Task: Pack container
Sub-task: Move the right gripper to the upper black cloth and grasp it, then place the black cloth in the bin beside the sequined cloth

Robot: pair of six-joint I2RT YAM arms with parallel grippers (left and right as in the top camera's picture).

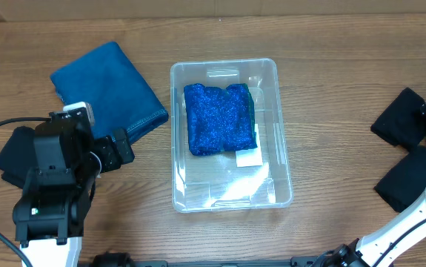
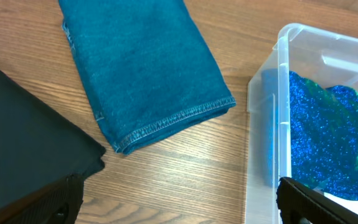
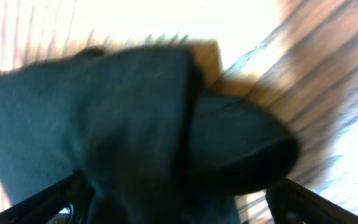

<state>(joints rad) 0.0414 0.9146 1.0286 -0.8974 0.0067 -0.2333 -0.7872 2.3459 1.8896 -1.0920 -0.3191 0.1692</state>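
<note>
Container [image 1: 174, 148] sits mid-table, long axis running away from the robot, with a blue glitter cloth [image 1: 218, 119] already in its far half. Left gripper [image 1: 118, 148] is closest, just left of the bin wall, jaws spread and empty. Teal folded cloth [image 2: 141, 74] lies straight ahead of it, clear path. A black cloth [image 2: 29, 137] is at its left. Right gripper [image 3: 179, 202] is far right over another black cloth [image 3: 135, 118]; blurred, not gripping yet.
</note>
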